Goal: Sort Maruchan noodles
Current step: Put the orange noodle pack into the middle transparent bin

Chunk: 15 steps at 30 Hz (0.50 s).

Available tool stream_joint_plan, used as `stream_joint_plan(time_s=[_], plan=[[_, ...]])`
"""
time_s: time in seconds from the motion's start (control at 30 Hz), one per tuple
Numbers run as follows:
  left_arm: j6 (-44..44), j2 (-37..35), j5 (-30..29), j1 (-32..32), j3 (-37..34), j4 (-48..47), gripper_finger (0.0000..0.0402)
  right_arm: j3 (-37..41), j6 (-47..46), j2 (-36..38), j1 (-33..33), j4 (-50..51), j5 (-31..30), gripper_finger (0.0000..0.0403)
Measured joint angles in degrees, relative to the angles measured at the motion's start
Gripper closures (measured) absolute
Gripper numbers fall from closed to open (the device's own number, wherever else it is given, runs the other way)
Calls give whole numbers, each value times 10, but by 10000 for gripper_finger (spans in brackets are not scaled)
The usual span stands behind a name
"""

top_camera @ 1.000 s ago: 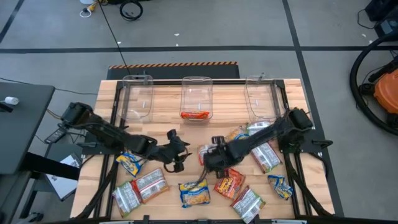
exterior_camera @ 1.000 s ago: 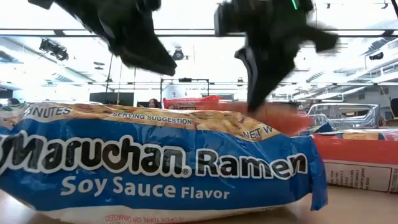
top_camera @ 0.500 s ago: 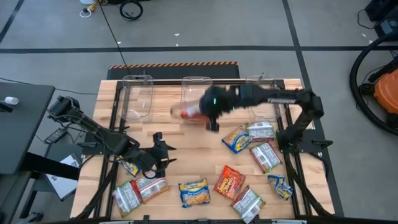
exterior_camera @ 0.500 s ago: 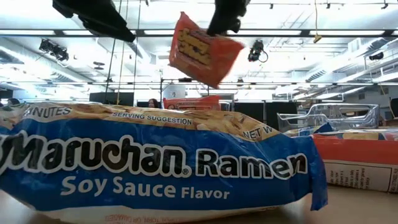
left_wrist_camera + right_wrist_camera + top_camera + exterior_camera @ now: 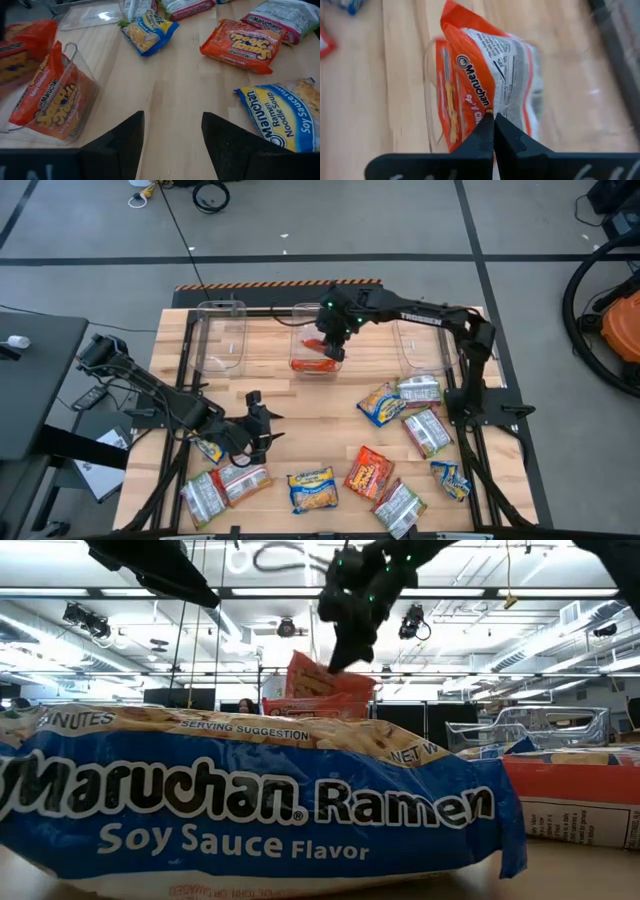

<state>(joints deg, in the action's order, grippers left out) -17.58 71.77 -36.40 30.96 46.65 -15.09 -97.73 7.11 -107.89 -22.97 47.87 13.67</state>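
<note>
Right pincer pinched tight on the top edge of an orange-red packet, fingers meeting with the wrapper caught between them. Packet hangs upright over the middle bin, its lower end down inside the clear walls, above a second orange-red packet standing on edge on the bin floor. Low view shows the held packet below the pincer, tilted a little. Bins stand in a row along the far edge of the bench: left bin, middle, right bin. Left pincer well above the near-left part of the bench, fingers spread apart, nothing between them, bare wood under the gap. Just beside it a yellow-and-blue packet; nearer the front edge two silvery packets. Front centre: another yellow-and-blue packet, then an orange-red one and a silvery one. Right side: a loose cluster of yellow-and-blue and silvery packets, plus a small yellow-and-blue one near the right front.
</note>
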Motion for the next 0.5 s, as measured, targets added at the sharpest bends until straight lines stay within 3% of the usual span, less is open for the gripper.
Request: stream_joint_plan(time_s=[0.17,0.27,0.37,0.5], plan=[[1,-7,-7,-4,0,0,198,0,19,1,-7,41,61,397],[1,-7,-53,-19,0,0,198,0,34,1,-6,39,68,397],[-5,-7,-107,-57,0,2,198,-1,36,-8,-12,25,60,397],[16,-7,-117,-132,0,3,198,0,48,-35,-22,4,80,396]])
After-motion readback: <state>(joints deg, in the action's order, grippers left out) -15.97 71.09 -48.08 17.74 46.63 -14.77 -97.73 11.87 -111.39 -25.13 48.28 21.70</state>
